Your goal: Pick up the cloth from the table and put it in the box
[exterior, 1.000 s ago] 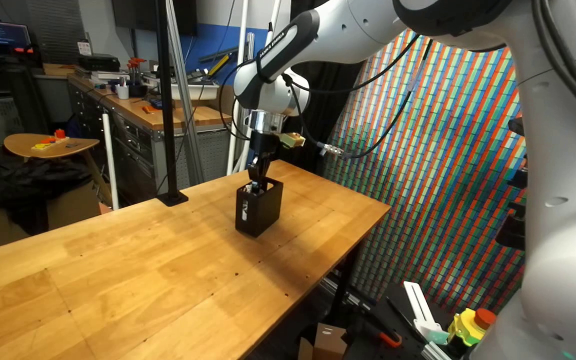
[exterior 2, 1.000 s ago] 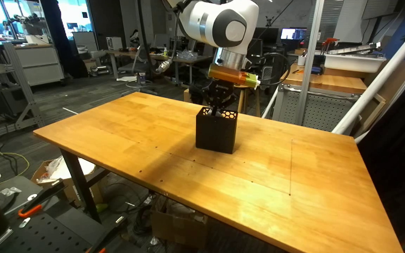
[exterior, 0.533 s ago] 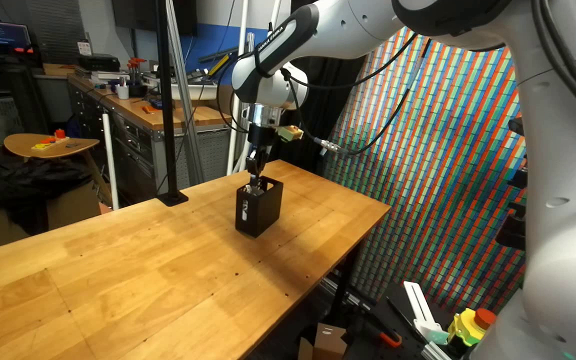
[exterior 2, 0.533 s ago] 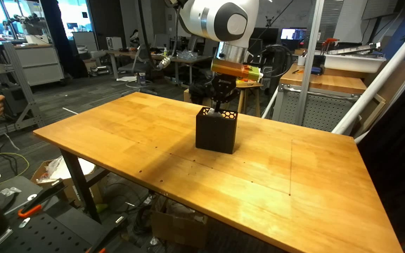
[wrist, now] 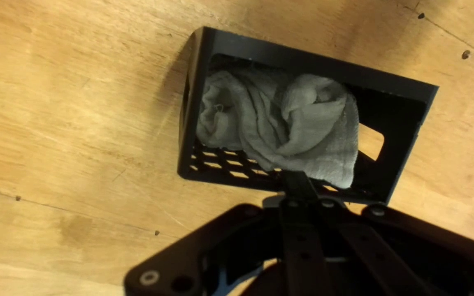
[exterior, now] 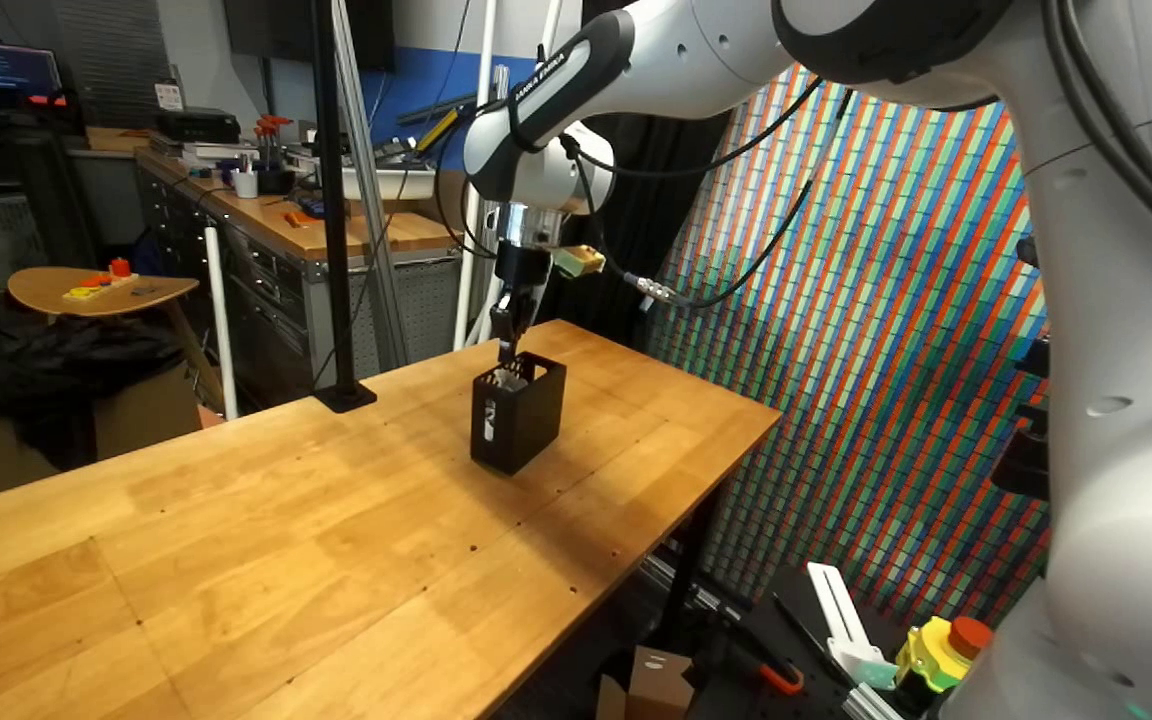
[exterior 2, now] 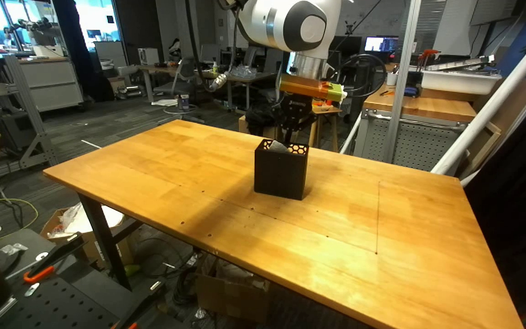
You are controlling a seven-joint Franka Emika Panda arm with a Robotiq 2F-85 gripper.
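- The placing looks all but done from where I stand: the cloth [wrist: 303,123] lies crumpled inside the box [wrist: 319,65], which sits upright on the table [exterior 2: 409,219], so I take the step in hand to be getting the claw [wrist: 298,181] away cleanly
- Best to go straight up first and sideways only afterwards, with plenty of room between tips [wrist: 298,190] and rim
- The mesh wall [wrist: 219,176] is what I would watch: the tips sit right by it, and a sideways pull might hook a hole and drag or tip the box
- One corner of the cloth lies near the tips too, so a slow start seems wise, with an eye out for any fold that comes along
- In an exterior view the cloth [exterior 2: 277,146] shows near rim level; if any of it pokes above, a gentle push down could settle it, though I can't tell from here that it needs one
- As for the claw, its jaws stand together, with no gap I can make out
- They seem clenched on nothing: the cloth spreads beside them in the wrist view, and I see no fold running in between
- Whether the tips brush the cloth or the mesh wall I can't tell; in both exterior views they hang right at the top of the box
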